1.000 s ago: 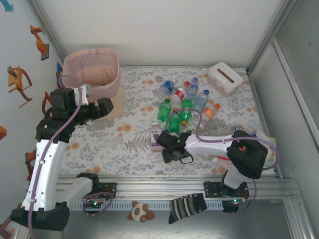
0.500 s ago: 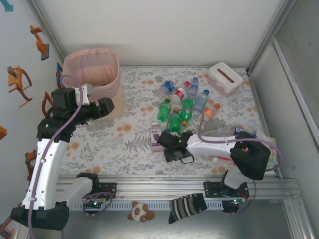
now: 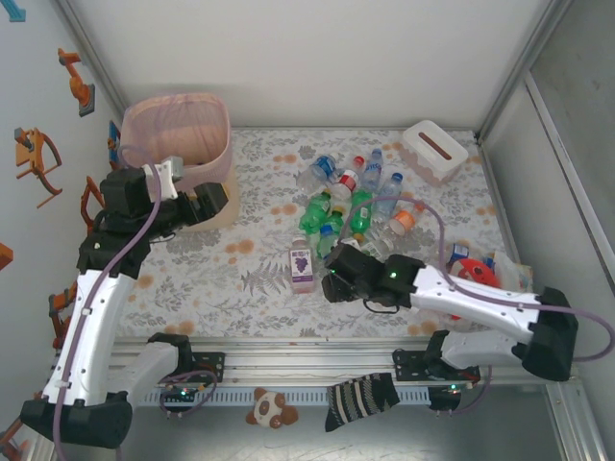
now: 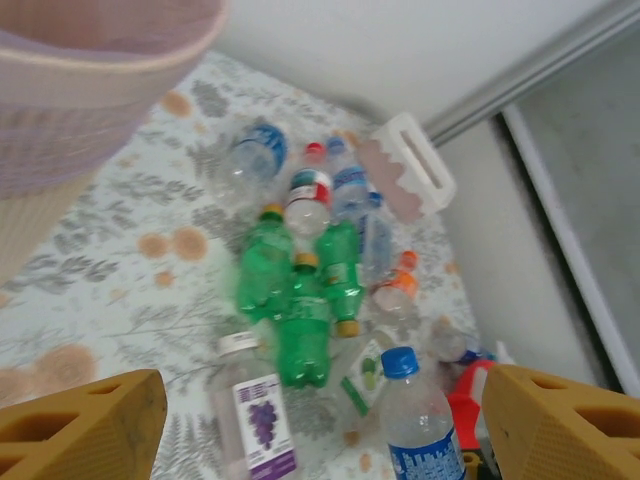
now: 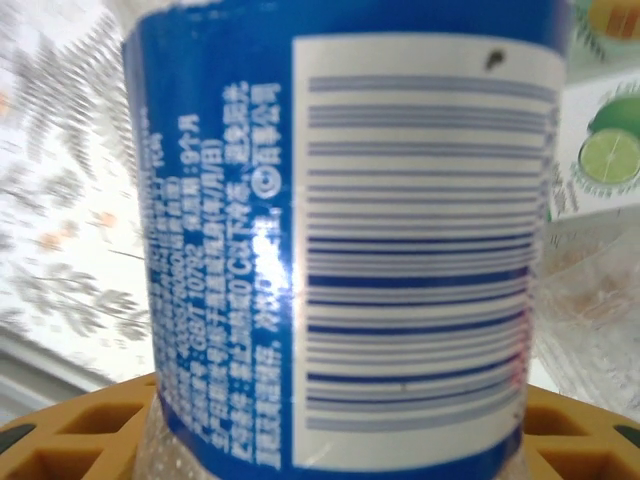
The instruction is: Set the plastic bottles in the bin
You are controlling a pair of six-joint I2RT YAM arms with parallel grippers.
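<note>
Many plastic bottles [image 3: 351, 202] lie on the bench [image 3: 250, 254]; one is gripped.
From above, the left hand [image 3: 216, 204] hangs beside the bin [image 3: 223, 144] and the right hand [image 3: 336, 279] reaches low at the near edge of the bottles. The left wrist view shows its fingers [image 4: 80, 425] wide apart, probably kept ready near the bin. In the right wrist view the fingers clamp a blue-label bottle [image 5: 340, 250] at mid-body, likely for a steady lift.

Top external: looking down on the table [image 3: 192, 279] from its near edge.
Left wrist: viewing the bottles [image 4: 300, 340] obliquely, sharing them with top.
Right wrist: sitting close against a blue-labelled bottle [image 5: 340, 240].
</note>
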